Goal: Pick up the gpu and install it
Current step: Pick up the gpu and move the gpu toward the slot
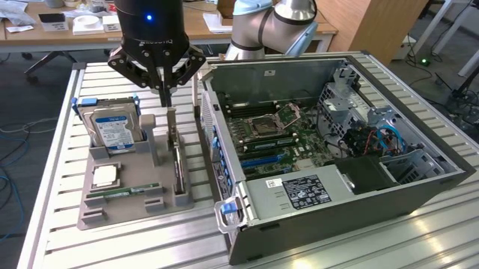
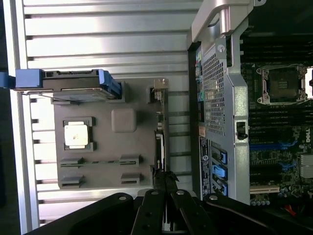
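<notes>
1. Counts first: we see one gripper [image 1: 163,101], one gpu [image 1: 178,162], one hard drive [image 1: 112,131], one processor chip [image 1: 105,176] and one RAM stick [image 1: 123,192]. All four parts sit on one grey holder tray [image 1: 120,213].
2. We also count one open computer case [image 1: 337,224], standing just beside the tray on the exterior view's right. Both rest on one slatted metal table [image 1: 112,246].
3. The gpu stands on its long edge in a slot of the tray, on the side nearest the case. It is not in the case.
4. The gripper's fingers are pinched together with nothing held between them. Their tips hang well above the gpu, and they do not touch it.
5. The exterior view gives us the robot arm [image 1: 270,25] behind the case, the labelled power supply [image 1: 299,190] and the hard drive's blue-white label.
6. The wrist view looks down along the gripper [image 2: 165,178] onto the gpu [image 2: 160,137] edge-on. Around it are the hard drive [image 2: 68,81] with blue rails, the processor chip [image 2: 77,135], the RAM stick [image 2: 100,163] and the tray [image 2: 102,147].
7. That view also gives the case's perforated rear panel [image 2: 215,88] and the table [image 2: 98,39].
8. One processor socket [image 1: 273,119] appears inside the case, square-on in the wrist view [image 2: 283,84].
</notes>
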Motion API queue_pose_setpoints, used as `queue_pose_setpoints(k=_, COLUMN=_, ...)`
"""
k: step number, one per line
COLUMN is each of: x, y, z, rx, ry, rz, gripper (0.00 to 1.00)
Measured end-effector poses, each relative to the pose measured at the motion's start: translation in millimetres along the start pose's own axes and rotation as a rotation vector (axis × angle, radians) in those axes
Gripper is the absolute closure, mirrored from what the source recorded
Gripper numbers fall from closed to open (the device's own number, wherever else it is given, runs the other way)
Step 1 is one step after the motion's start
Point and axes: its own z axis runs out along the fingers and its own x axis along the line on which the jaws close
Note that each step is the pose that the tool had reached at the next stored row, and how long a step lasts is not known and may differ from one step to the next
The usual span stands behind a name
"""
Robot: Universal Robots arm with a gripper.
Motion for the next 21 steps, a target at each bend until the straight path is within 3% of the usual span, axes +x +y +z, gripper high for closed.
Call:
queue_pose_setpoints(k=9, x=0.0, y=0.0, z=0.0, rx=0.0, ry=0.0, rz=0.0, gripper=0.85)
queue_pose_setpoints(k=15, x=0.0, y=0.0, z=0.0, rx=-0.0001, ry=0.0, rz=0.0, gripper=0.61)
queue_pose_setpoints(k=21, x=0.1, y=-0.1, z=2.0, rx=0.0, ry=0.0, rz=0.0, gripper=0.61)
